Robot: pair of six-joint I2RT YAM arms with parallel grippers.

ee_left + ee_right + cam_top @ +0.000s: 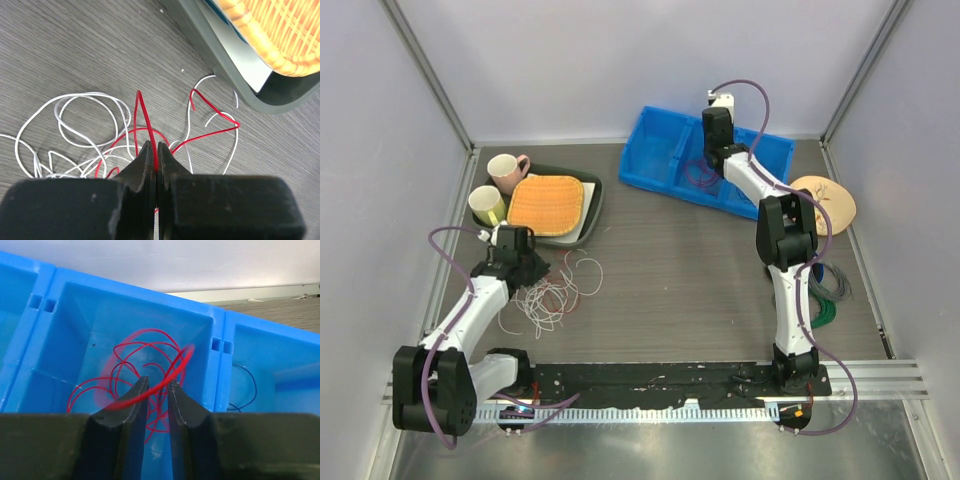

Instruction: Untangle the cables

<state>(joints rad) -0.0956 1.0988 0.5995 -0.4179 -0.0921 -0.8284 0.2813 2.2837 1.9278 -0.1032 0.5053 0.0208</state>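
Observation:
A loose tangle of red and white cables (555, 290) lies on the table in front of the left arm. My left gripper (532, 270) is at the tangle's left edge. In the left wrist view it (154, 146) is shut on a red cable (142, 112), with white loops (85, 100) lying beyond it. My right gripper (704, 172) hangs over the blue bin (660, 130). In the right wrist view it (157, 382) is open, and a blurred red cable (165, 377) crosses its tips above a red coil (145, 347) in the middle compartment. A dark blue cable (251, 385) lies in the right compartment.
A dark tray (592, 215) with an orange woven mat (547, 203) and two cups (506, 172) stands behind the tangle; its corner shows in the left wrist view (250, 95). A wooden plate (835, 200) and a coil of green and grey wires (832, 292) lie to the right of the right arm.

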